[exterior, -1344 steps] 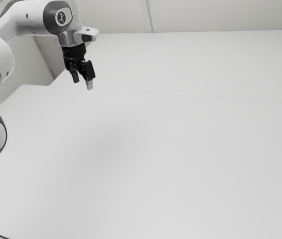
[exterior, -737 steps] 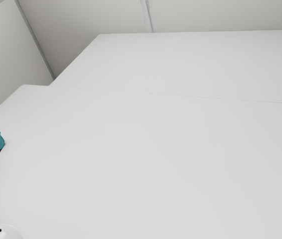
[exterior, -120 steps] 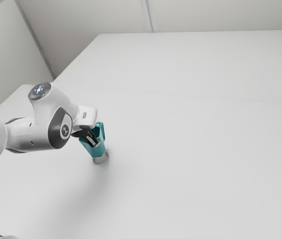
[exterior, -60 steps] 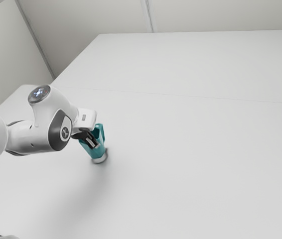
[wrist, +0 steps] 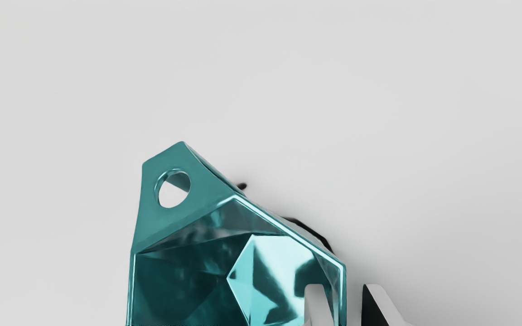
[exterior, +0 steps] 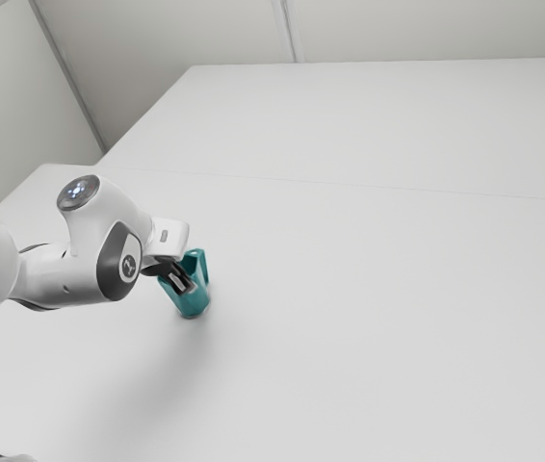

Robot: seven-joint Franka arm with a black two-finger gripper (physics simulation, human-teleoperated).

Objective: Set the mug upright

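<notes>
Open gripper point(exterior: 188, 286), 1 finger point(wrist: 316, 305) inside teal mug point(exterior: 194, 306), 1 outside (gap beside rim point(wrist: 343, 294)), table edge point(exterior: 350, 188) well apart

To the exterior view's right of the mug point(exterior: 192, 304), you have bare table point(exterior: 378, 298) a hand could cross, and it runs on both beyond the mug and on its near side, while the arm point(exterior: 65, 271) takes up the room to its exterior view's left, with the gripper point(exterior: 188, 285) down at its rim. At the mug's mouth, your way sideways is blocked by its wall, which stands between one finger point(wrist: 318, 305) inside and the other outside, a narrow gap showing by the outer one; its handle point(wrist: 153, 222) juts out beside the opening.
</notes>
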